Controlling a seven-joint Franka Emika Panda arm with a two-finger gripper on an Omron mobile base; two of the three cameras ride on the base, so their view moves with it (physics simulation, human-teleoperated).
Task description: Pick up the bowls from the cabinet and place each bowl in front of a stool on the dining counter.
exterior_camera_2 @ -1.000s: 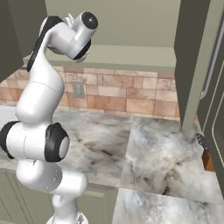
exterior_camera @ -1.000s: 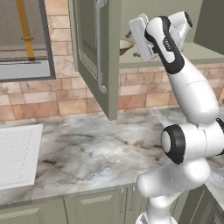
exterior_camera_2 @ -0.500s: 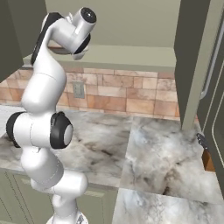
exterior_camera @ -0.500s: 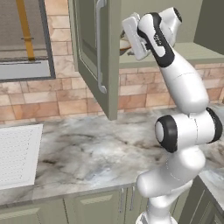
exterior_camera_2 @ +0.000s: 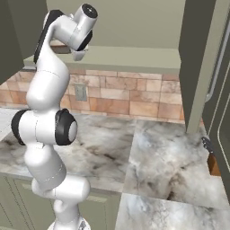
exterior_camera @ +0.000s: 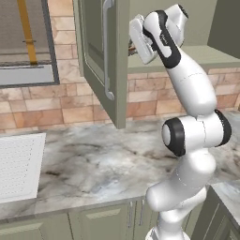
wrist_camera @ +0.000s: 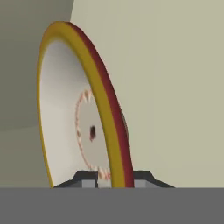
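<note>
While the left base view catches just a sliver of bowl (exterior_camera: 131,48) on the cabinet shelf (exterior_camera: 206,55) behind the open door (exterior_camera: 104,56), the hand view brings it close — yellow-and-red rim, pale inside. There the end effector (wrist_camera: 114,178) has its fingertips (wrist_camera: 89,178) clamped either side of that rim. Raised high, the arm bends its wrist leftward into the cabinet, above the marble counter (exterior_camera: 98,164).

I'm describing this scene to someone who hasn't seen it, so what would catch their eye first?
The tall white robot arm stands out first, reaching up into the open sage-green wall cabinet above the grey-veined marble counter. In the hand view, the gripper is closed on the rim of a wide shallow bowl with a yellow and dark red edge and a pale inside, close to the camera.
</note>
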